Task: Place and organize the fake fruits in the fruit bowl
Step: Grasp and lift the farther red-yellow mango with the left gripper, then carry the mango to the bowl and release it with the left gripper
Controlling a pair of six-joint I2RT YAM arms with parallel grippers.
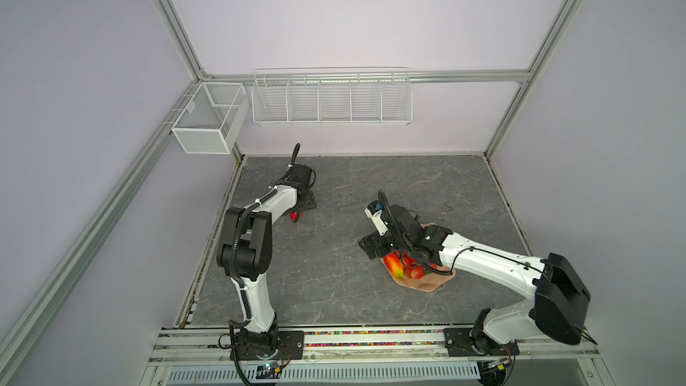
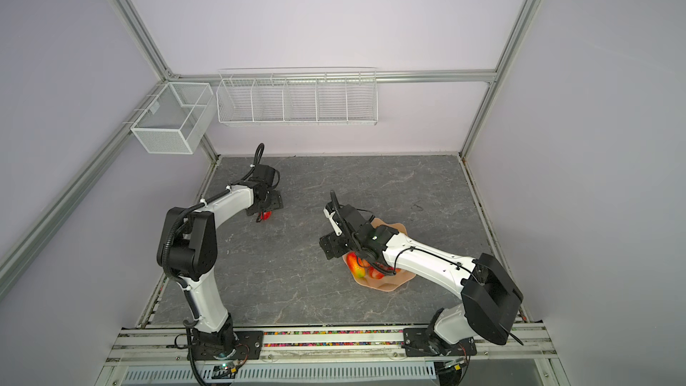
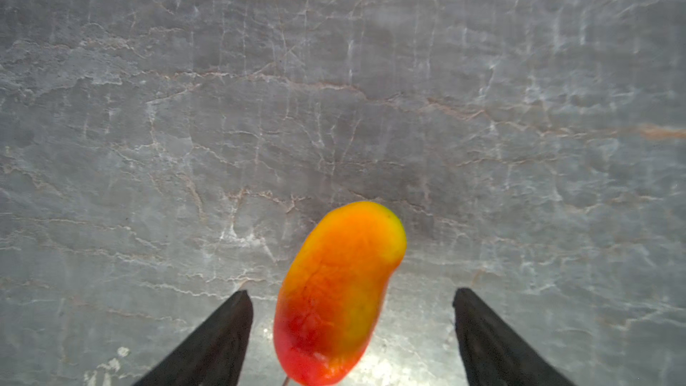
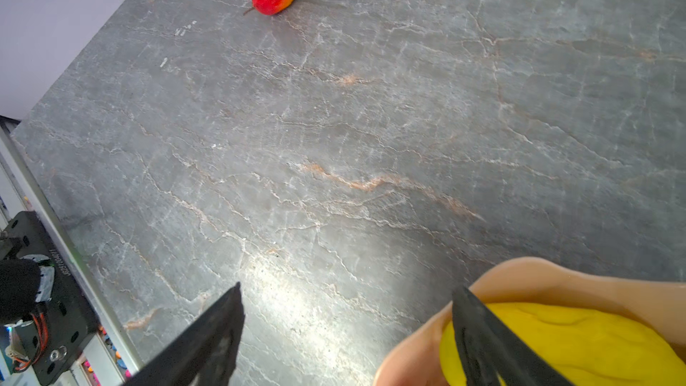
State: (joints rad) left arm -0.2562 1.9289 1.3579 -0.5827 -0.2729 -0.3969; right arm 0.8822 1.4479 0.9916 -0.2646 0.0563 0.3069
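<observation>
The grey marble-pattern table (image 1: 334,194) carries every task item in both top views. The white wire rack (image 1: 331,100) hangs on the back wall at 12 o'clock, above the table.

The fruit bowl (image 1: 419,284), peach-pink with a wavy rim, sits at 4 o'clock from table centre. My right arm crosses over it and hides much of its inside.

My right gripper (image 4: 348,287) stands at the bowl's 9 o'clock edge, jaws apart and holding nothing. In the right wrist view one finger lies in front of the yellow fruit (image 4: 594,343), the other over bare table. That fruit lies inside the bowl, close under its rim.

My left gripper (image 3: 350,292) is at 10 o'clock from table centre, jaws apart. The loose mango (image 3: 337,298) lies on the table between its fingers, not clamped, well apart from the bowl.

The second mango (image 1: 394,266) lies in the bowl at its 8 o'clock side. The red grapes (image 1: 414,272) lie just beside it at 3 o'clock, partly hidden by my right arm
</observation>
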